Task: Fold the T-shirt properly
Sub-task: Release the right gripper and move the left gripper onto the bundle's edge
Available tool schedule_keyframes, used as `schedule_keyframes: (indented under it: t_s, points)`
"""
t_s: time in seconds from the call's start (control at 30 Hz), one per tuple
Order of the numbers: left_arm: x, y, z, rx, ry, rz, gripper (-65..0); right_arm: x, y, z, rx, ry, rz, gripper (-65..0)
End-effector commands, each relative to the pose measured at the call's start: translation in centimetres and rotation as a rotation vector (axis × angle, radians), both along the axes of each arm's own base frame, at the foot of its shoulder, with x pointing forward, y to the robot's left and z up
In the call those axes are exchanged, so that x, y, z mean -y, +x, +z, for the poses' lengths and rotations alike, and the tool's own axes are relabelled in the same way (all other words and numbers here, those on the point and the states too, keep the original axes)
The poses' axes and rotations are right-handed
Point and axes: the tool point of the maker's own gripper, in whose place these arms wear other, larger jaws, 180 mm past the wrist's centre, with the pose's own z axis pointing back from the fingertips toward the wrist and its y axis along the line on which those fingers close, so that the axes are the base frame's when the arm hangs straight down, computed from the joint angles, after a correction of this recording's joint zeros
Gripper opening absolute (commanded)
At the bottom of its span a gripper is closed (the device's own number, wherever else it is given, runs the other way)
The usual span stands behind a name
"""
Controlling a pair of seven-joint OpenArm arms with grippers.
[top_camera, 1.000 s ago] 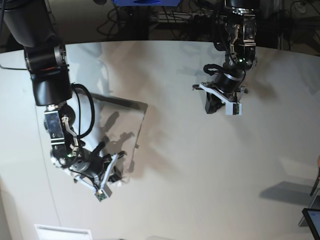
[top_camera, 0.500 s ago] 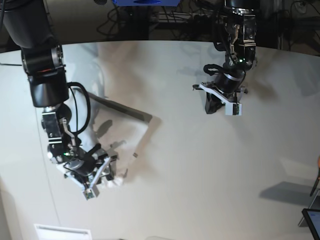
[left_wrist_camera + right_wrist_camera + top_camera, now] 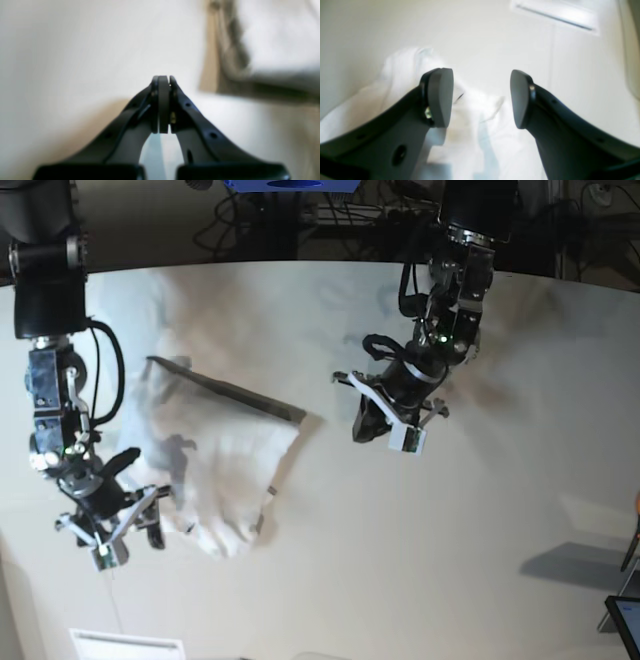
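Lying rumpled on the tabletop [image 3: 450, 510], the T-shirt [image 3: 215, 470] sits free beside the right gripper's [image 3: 125, 532] wide jaws; left gripper's [image 3: 385, 425] jaws pressed together.

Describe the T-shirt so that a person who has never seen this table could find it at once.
Look at the wide off-white table in the base view, then at that view's left half. The T-shirt is the wrinkled white heap of cloth there, beside the open right end effector. Only it has folds and a dark shadowed edge.

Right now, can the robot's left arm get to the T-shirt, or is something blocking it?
Probably yes. Only bare table lies between the left gripper and the T-shirt, though its jaws are shut and must open first.
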Motion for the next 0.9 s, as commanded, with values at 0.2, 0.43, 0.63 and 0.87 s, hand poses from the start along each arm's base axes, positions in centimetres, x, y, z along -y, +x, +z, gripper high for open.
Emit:
schedule_keyframes:
  t_s: [0.2, 0.43, 0.63, 0.87]
  points:
    - [3.0, 4.2, 7.9, 0.217, -0.076, -0.041, -65.0, 3.9, -1.1, 2.1, 0.081, 0.003, -0.076, -30.0]
    - [9.6, 6.3, 11.4, 0.282, -0.204, -0.169, -65.0, 7.5, -3.4, 0.9, 0.060, 0.020, -0.177, -30.3]
    - [15.8, 7.3, 7.3, 0.196, -0.221, -0.290, -65.0, 7.8, -4.1, -0.2, 0.037, 0.020, -0.185, -30.3]
    - [17.5, 6.5, -0.1, 0.036, -0.171, -0.308, -65.0, 7.7, -4.0, -0.1, 0.040, 0.022, -0.184, -30.3]
